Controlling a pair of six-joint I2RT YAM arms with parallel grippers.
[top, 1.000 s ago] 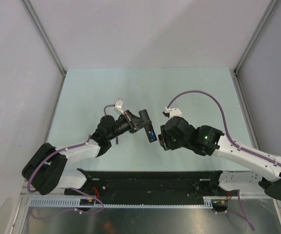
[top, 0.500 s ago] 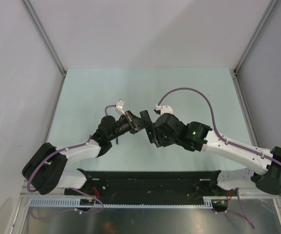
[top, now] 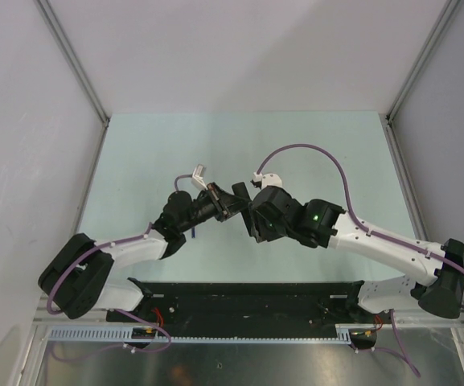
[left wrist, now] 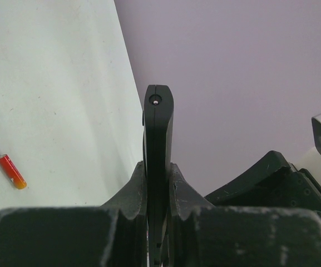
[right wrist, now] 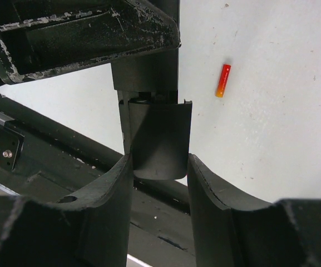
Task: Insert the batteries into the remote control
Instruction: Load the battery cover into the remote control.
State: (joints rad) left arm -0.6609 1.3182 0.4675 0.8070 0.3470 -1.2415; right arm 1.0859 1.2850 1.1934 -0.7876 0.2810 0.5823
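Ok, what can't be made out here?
- Battery bay of the slim black plastic remote control: edge-on in left wrist view; in right wrist view the small black curved plastic piece covers it.
- Other batteries: only the orange-red cylindrical battery shows clearly; top view too small.

We see both arms reach over the pale green counter (top: 135, 161), the left gripper (top: 228, 203) and right gripper (top: 252, 215) meeting above its middle, the black remote control (top: 238, 192) between them.
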